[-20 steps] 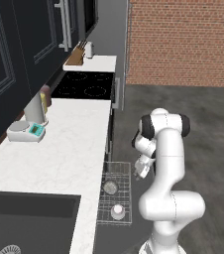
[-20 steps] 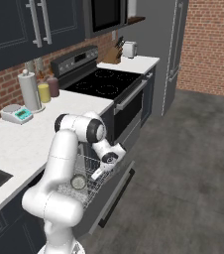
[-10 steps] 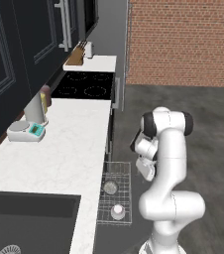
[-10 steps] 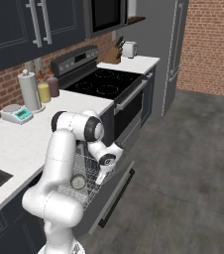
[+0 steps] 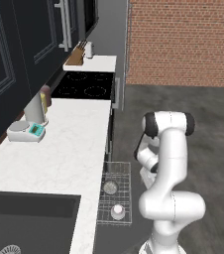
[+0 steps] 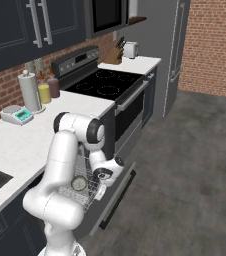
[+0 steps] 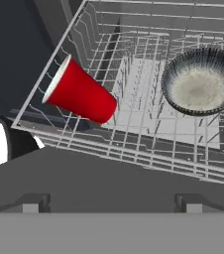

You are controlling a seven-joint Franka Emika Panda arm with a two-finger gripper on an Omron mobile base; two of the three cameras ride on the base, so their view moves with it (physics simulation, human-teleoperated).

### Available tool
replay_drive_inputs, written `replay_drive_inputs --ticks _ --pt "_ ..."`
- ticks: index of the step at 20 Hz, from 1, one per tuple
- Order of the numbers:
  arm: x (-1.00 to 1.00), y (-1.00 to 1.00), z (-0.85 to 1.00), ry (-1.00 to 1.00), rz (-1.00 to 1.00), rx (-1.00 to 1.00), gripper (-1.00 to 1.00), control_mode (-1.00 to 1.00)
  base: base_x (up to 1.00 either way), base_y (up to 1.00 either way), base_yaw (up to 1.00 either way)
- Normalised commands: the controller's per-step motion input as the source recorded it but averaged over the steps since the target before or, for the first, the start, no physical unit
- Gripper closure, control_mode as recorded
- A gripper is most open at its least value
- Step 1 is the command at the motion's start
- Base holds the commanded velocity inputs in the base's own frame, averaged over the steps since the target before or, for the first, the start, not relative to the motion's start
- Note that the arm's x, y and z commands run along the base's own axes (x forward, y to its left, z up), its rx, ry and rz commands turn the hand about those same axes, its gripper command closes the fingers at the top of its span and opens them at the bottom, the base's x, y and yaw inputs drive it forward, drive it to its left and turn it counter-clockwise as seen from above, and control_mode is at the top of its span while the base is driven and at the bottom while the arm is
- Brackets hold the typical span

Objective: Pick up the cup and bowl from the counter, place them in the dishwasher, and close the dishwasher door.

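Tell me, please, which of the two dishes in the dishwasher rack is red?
The cup is the red one, with a whitish rim. The bowl beside it in the rack is grey, wider and shallower, with a pale speckled inside.
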Motion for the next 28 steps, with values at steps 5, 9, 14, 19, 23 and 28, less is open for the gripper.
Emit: replay_drive_inputs --ticks 5,9,14,19,23,28 --pt "0.29 0.0 -0.24 0.0 -0.09 0.0 -1.0 -1.0 0.0 0.0 0.0" --pt "0.24 0.0 -0.34 0.0 -0.12 0.0 -1.0 -1.0 0.0 0.0 0.0" --pt "0.24 0.11 -0.51 0.0 -0.15 0.0 -1.0 -1.0 0.0 0.0 0.0" --pt "0.3 0.12 -0.63 0.0 -0.12 0.0 -1.0 -1.0 0.0 0.0 0.0" --pt "0.29 0.14 -0.7 -0.04 -0.08 0.0 -1.0 -1.0 0.0 0.0 0.0" --pt "0.3 0.18 -0.75 -0.12 -0.03 -0.02 -1.0 -1.0 0.0 0.0 0.0"
